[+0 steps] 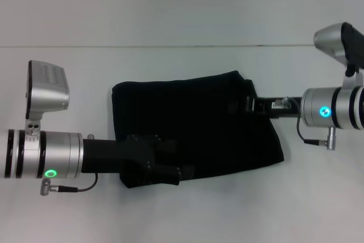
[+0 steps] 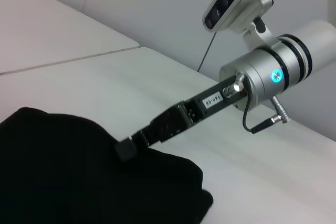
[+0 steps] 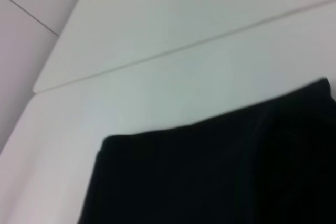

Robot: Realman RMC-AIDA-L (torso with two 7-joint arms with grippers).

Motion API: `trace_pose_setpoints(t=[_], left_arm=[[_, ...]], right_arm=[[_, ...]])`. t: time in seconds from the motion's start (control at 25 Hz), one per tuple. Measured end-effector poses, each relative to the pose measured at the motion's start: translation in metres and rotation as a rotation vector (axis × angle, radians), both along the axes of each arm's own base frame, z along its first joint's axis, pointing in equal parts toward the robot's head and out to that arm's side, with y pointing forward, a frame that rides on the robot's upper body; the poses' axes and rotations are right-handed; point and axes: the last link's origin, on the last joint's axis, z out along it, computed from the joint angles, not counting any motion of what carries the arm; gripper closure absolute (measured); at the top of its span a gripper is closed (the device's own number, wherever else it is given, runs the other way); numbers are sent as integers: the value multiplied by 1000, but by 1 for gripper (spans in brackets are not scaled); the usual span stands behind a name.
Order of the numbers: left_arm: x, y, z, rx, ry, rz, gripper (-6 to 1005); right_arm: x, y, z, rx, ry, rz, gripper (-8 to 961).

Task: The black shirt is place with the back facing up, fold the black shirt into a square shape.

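Right gripper (image 1: 245, 105), jaws pinching the right edge of the black shirt (image 1: 199, 123). Left gripper (image 1: 170, 169) over the shirt's near-left corner; jaws open. Shirt: matte, soft, folded to a rough rectangle at centre of the smooth white table (image 1: 170, 61), bare surface on every side.

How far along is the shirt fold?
Mostly done: the black shirt already lies on the white table as a compact, roughly rectangular bundle with no sleeves showing. Now: the left gripper is open over its near edge, the right gripper at its right edge. Left: squaring up the uneven sides.
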Motion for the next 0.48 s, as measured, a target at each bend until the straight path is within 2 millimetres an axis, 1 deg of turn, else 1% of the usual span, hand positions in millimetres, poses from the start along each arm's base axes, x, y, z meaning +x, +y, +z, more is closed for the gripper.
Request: trace_pose_setpoints(t=[0.2, 0.48], left_arm=[[1, 2, 1, -6, -5, 25, 112], [4, 1, 8, -30, -50, 64, 104]], right_arm=[[-12, 7, 13, 38, 41, 75, 922], [-25, 16, 34, 60, 56, 142, 922]])
